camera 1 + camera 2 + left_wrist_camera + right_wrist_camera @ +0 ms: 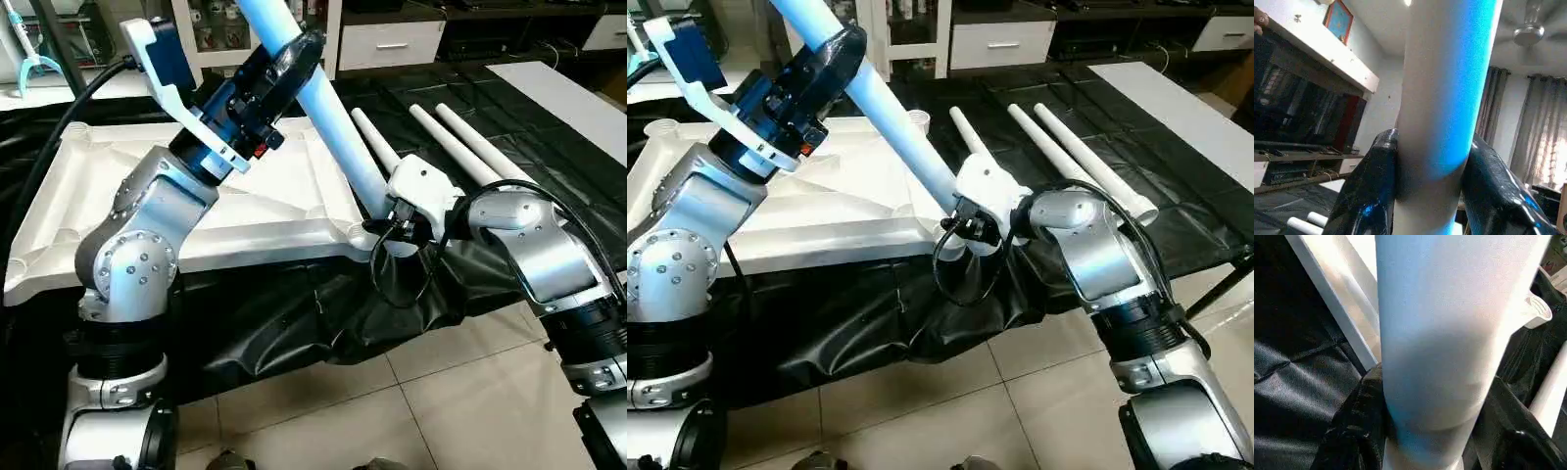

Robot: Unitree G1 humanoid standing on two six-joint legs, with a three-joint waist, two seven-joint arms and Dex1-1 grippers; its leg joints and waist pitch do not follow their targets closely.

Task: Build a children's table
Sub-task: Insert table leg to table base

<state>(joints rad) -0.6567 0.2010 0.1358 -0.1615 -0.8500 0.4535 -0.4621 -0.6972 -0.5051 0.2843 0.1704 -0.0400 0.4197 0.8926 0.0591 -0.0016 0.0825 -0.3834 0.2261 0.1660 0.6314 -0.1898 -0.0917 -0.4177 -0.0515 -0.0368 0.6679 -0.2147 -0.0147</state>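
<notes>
Both claws, left (1432,196) and right (1425,440), clamp one white leg (333,127); no writing legible.

leg (338,137): smooth matt white plastic | top (98,196): white plastic | cover sheet (294,323): crinkled glossy black | forearms (1097,255): brushed silver metal

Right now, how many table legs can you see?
4. One long white tapered tube leg is held by both grippers at the white plastic square top's near corner; three loose legs lie side by side on the black sheet beyond. None looks hidden.
</notes>
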